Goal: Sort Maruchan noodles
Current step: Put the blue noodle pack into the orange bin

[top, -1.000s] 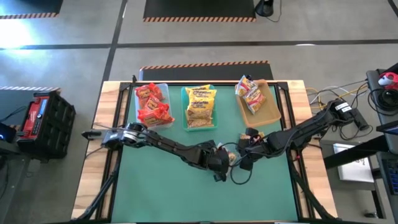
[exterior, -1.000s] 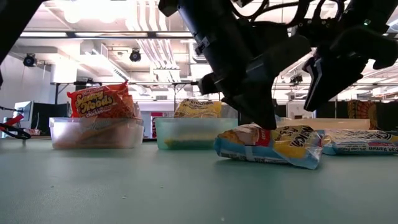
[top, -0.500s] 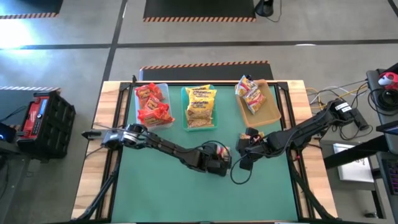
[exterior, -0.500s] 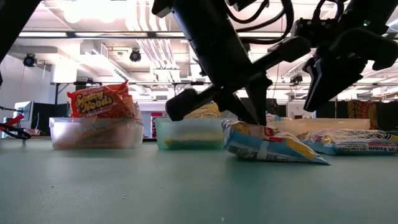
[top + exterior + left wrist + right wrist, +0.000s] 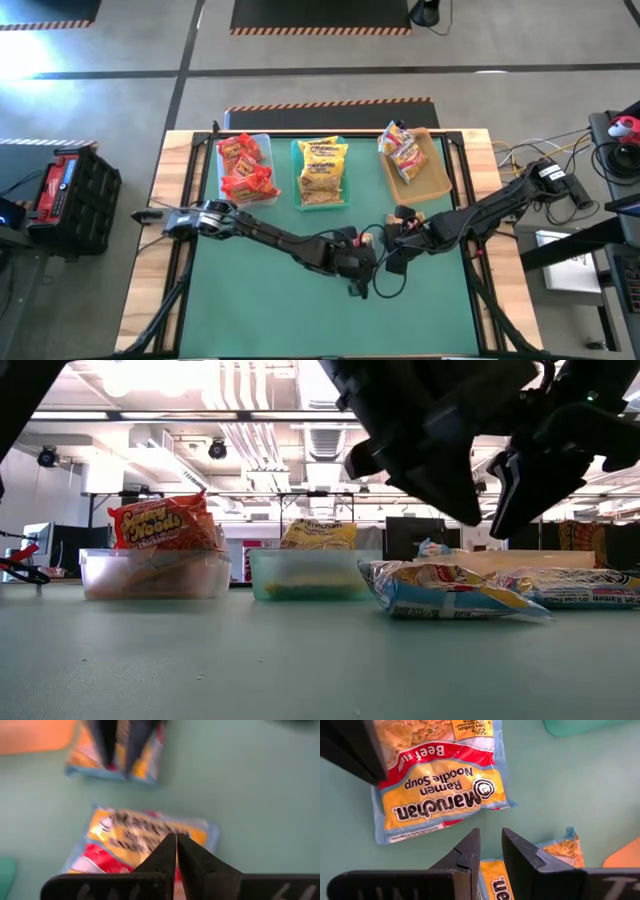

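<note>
The clear bin (image 5: pixel 245 165) holds red-orange packets (image 5: pixel 247 180), the teal bin (image 5: pixel 320 172) holds yellow packets (image 5: pixel 321 170), and the tan bin (image 5: pixel 418 165) holds yellow-and-red ones. Two loose beef-flavour packets lie on the green surface (image 5: pixel 250 300) mid-table: one (image 5: pixel 437 795) under my left hand (image 5: pixel 176 851), whose fingers are pressed together holding nothing, another (image 5: pixel 575 587) just beside it beneath my right hand (image 5: pixel 491 851), fingers narrowly apart above it.

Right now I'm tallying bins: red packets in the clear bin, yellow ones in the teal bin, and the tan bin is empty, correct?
Not quite. The tan bin holds packets, as the high view shows. The red packets in the clear bin and the yellow ones in the teal bin are right.
</note>
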